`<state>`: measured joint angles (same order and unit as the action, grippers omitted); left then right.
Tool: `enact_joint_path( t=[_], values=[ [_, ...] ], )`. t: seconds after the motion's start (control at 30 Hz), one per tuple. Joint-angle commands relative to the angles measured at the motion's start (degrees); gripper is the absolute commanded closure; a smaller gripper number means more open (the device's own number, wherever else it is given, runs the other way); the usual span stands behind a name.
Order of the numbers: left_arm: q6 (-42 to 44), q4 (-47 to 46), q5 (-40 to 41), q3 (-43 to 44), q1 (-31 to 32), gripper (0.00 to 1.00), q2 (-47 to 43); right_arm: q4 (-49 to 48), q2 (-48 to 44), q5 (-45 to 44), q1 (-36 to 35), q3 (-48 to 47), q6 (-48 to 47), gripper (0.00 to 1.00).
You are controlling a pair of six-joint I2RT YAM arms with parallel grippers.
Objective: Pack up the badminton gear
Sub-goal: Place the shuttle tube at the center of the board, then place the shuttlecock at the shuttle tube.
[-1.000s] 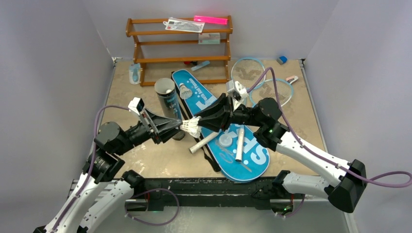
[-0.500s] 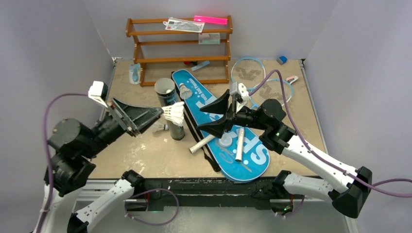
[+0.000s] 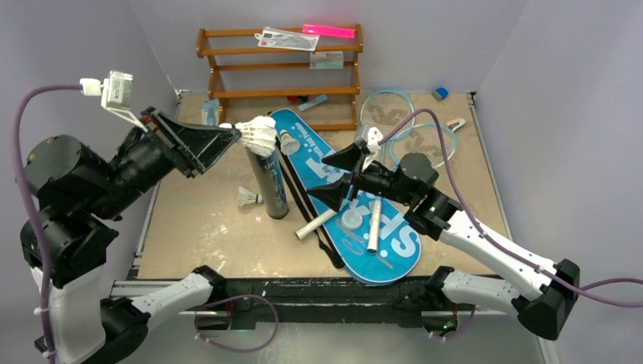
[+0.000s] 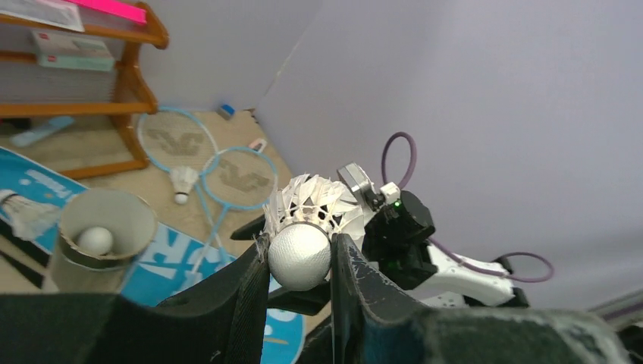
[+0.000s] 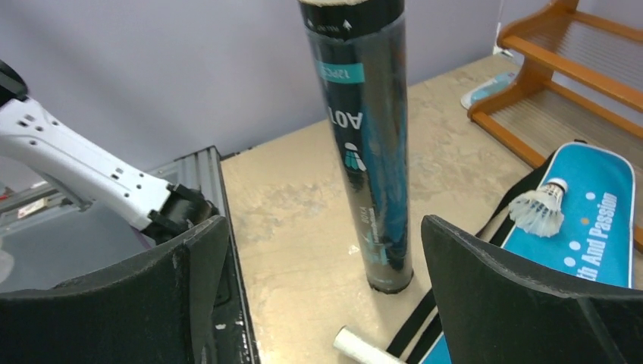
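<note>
My left gripper (image 3: 238, 135) (image 4: 300, 262) is shut on the round cork of a white feather shuttlecock (image 3: 259, 134) (image 4: 302, 254), held in the air just above the open top of the upright black tube (image 3: 271, 182) (image 4: 105, 227) (image 5: 368, 144). One shuttlecock shows inside the tube. My right gripper (image 3: 323, 177) (image 5: 322, 227) stands wide open over the blue bag (image 3: 383, 246) (image 5: 588, 227), right of the tube, with nothing between its fingers. Other shuttlecocks lie on the table (image 3: 246, 199) and on the bag (image 3: 288, 141) (image 5: 540, 208). Two light-blue rackets (image 3: 388, 112) (image 3: 426, 144) lie across the bag.
The brown wooden rack (image 3: 280, 76) stands at the back with papers and a pink strip on it. The rackets' white handles (image 3: 318, 224) (image 3: 374, 226) rest on the bag's near half. Small blue bits lie at the back left (image 3: 210, 115) and back right (image 3: 440, 93).
My right gripper opened and let go of the shuttlecock. My left arm rose and carried the shuttlecock back and left, up over the tube's mouth.
</note>
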<state>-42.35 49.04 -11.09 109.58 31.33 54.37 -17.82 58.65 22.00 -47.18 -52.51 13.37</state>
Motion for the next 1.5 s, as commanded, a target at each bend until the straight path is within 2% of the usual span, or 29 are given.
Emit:
enact_joint_path(
  t=[0.0, 0.17, 0.33, 0.47, 0.73, 1.0, 1.47],
  values=[
    [16.31, 9.52, 6.63, 7.33, 0.31, 1.0, 5.81, 0.21, 4.7, -2.98, 0.18, -3.41, -3.2, 0.01],
    [24.24, 8.05, 16.87, 6.48, 0.28, 1.0, 8.05, -2.8, 13.27, -3.95, -0.04, -7.71, -3.16, 0.01],
    [31.0, 0.28, 21.56, 2.0, 0.27, 1.0, 7.78, -12.86, 19.28, -6.8, -1.78, -7.31, -4.33, 0.01],
    [33.43, -4.32, 20.24, -1.51, 0.25, 1.0, 7.79, -13.63, 22.1, -6.53, -2.09, -9.85, -7.39, 0.01],
    [32.64, -4.14, 20.29, -4.48, 0.3, 1.0, 8.32, -13.47, 23.32, -2.24, -1.99, -13.28, -12.71, 0.01],
    [31.36, -4.1, 18.55, -6.1, 0.26, 1.0, 8.11, -12.77, 25.17, 3.27, -2.04, -16.35, -13.15, 0.01],
    [28.85, -5.09, 16.64, -7.37, 0.28, 1.0, 5.75, -11.17, 30.9, 6.95, -2.13, -22.45, -12.08, 0.01]
  ],
)
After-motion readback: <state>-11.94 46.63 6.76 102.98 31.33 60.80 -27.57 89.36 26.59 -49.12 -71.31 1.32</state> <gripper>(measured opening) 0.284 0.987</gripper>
